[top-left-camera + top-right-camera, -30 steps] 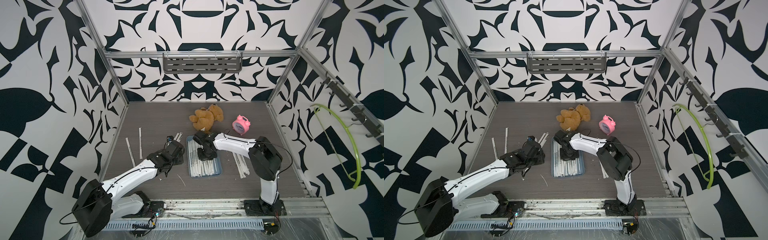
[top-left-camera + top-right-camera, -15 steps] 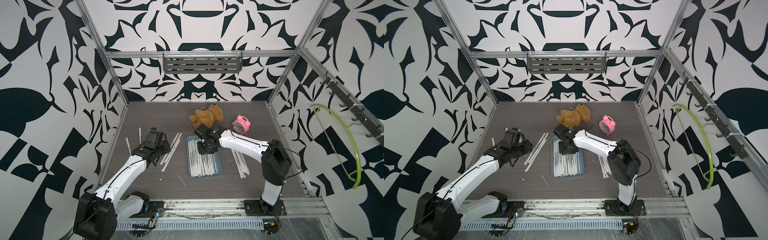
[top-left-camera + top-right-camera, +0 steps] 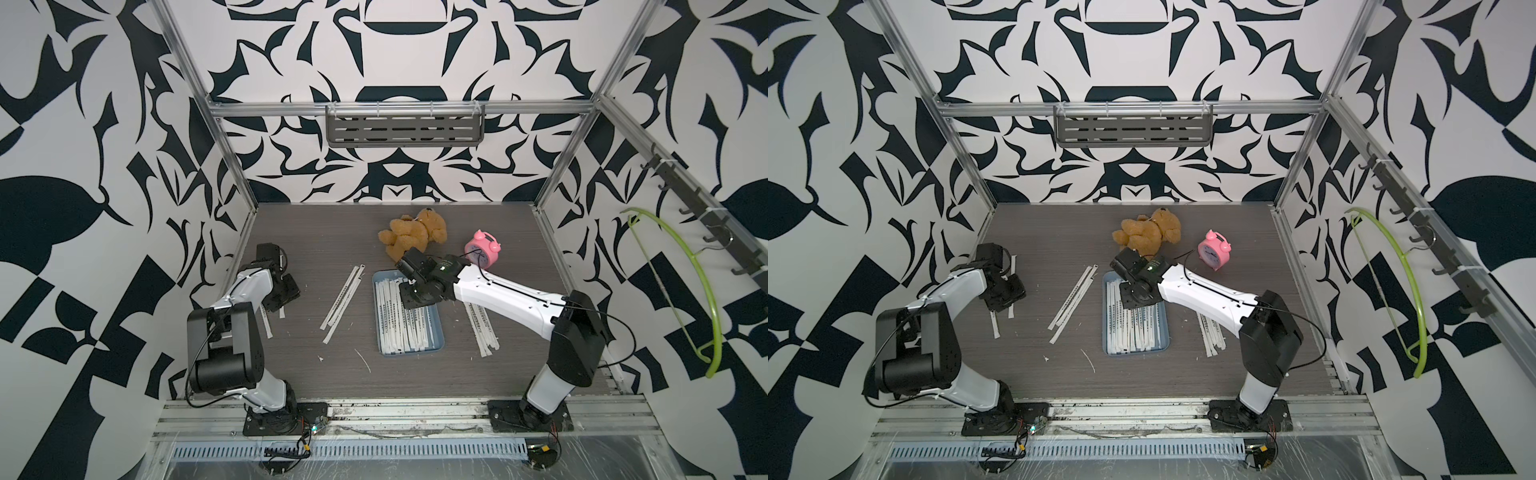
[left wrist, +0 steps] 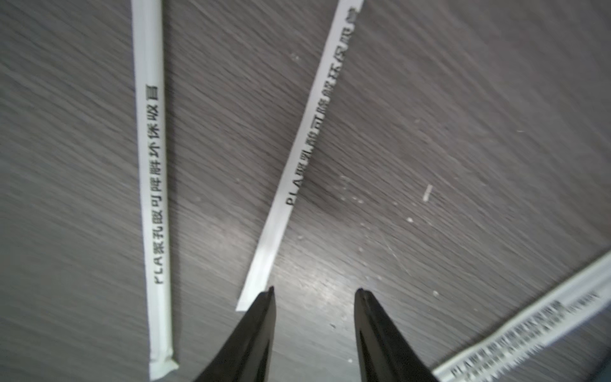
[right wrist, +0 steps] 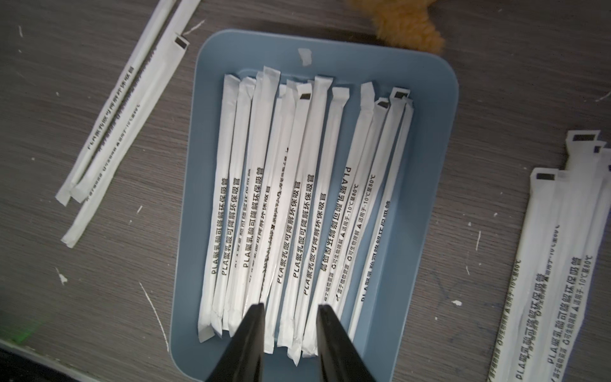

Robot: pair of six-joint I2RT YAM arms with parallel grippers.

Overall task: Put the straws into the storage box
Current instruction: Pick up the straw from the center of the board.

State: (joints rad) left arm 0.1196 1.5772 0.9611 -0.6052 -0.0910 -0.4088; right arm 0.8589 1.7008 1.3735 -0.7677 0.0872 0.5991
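Note:
The storage box (image 3: 411, 353) (image 3: 1136, 352) (image 5: 198, 165), a shallow blue-grey tray, lies mid-table with several straws (image 3: 399, 328) (image 5: 297, 198) side by side in it. Three loose straws (image 3: 343, 299) (image 3: 1071, 299) (image 5: 115, 109) lie left of it, and a bunch (image 3: 482, 328) (image 5: 562, 264) lies to its right. Two more straws (image 3: 266, 324) (image 4: 153, 165) lie at the far left. My left gripper (image 3: 286, 299) (image 4: 315, 289) hovers open over those, with bare table between its fingers. My right gripper (image 3: 415, 297) (image 5: 291, 307) hangs open and empty above the box's far end.
A brown teddy bear (image 3: 413, 235) and a pink alarm clock (image 3: 482, 249) stand just behind the box, close to my right wrist. Small white scraps (image 3: 361, 359) lie in front of the box. A grey slotted shelf (image 3: 405, 131) hangs on the back wall.
My left arm has swung from beside the box to the far left of the table. My right gripper has drawn back from the box's middle to its far end and opened a little.

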